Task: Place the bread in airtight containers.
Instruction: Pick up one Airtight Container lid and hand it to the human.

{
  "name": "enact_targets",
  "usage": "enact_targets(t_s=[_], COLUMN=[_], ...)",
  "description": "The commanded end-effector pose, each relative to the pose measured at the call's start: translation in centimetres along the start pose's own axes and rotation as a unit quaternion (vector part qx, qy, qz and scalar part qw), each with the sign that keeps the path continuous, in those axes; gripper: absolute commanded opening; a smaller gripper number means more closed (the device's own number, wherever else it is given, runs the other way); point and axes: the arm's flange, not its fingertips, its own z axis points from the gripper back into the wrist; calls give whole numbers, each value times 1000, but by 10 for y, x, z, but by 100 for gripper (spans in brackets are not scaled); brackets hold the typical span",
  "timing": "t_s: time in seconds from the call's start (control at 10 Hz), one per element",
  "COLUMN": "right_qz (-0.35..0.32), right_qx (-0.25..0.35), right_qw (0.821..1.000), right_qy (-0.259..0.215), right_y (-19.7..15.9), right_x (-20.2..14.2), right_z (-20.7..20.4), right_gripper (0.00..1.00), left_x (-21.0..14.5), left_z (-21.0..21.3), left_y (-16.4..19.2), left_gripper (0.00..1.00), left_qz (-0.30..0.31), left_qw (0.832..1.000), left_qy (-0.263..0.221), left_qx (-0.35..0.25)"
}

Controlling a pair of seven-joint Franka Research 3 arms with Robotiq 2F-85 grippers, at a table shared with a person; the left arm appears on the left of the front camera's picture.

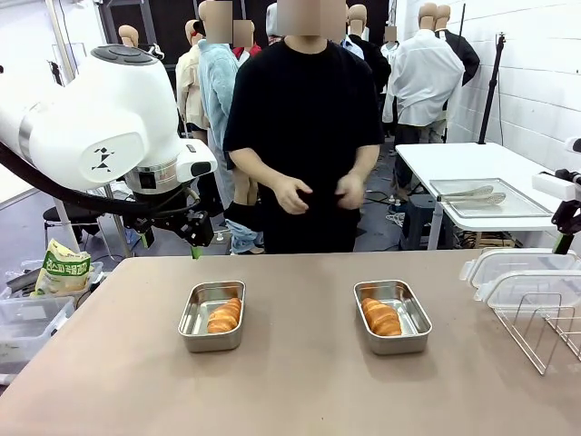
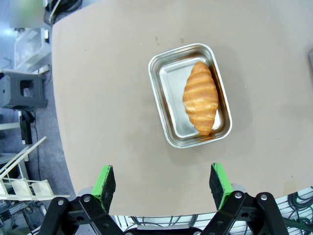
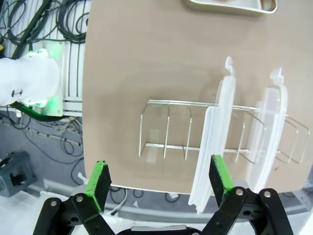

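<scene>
Front view: one croissant [image 1: 224,315] lies in the left tub [image 1: 192,320] at lower centre-left, and a second croissant [image 1: 381,317] lies in the right tub [image 1: 415,313] at lower centre-right. Neither tub carries a lid.

The clear lids [image 1: 519,272] stand on edge in the wire rack [image 1: 545,331] at the right edge.

Right gripper [image 3: 159,178]: fingers spread wide, empty, poised over the rack. In the right wrist view the nearer lid [image 3: 217,142] runs top to bottom of the frame, just above the right-hand finger and off-centre from the gap.

Judgement: the right arm is nearer the lids and needs a sideways shift to straddle one across its thin section.

Left gripper [image 2: 163,178]: fingers spread wide, empty, above the left tub.
</scene>
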Motion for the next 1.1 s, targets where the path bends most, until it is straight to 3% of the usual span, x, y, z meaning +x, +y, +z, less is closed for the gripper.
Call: enact_targets(t_s=[0.0,1.0], right_qz=[3,3], right_qx=[-1,-1], right_qw=[1000,1000], right_qy=[-2,-2], right_y=[0,0], right_x=[0,0], right_z=[1,1], right_gripper=[100,100], left_x=[1,1], left_z=[0,0], left_y=[1,1], left_gripper=[100,100], left_qz=[-1,-1], left_qw=[1000,1000], left_qy=[4,4], left_qx=[0,0])
